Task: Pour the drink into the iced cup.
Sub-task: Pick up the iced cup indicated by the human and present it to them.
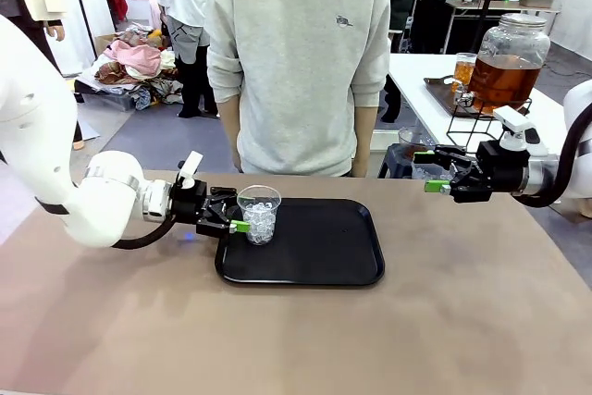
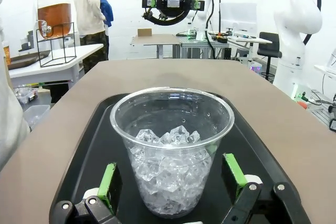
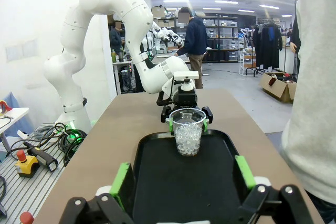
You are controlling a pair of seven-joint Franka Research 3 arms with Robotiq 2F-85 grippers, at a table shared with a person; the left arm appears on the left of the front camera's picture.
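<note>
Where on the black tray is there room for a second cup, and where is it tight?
Free: the tray right of the iced cup, up to its right rim; also the table right of the tray. Tight: the tray's left end, where the open left gripper flanks the cup.

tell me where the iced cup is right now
In the front view the iced cup stands on the left end of the black tray, between the open jaws of the left gripper.
</note>
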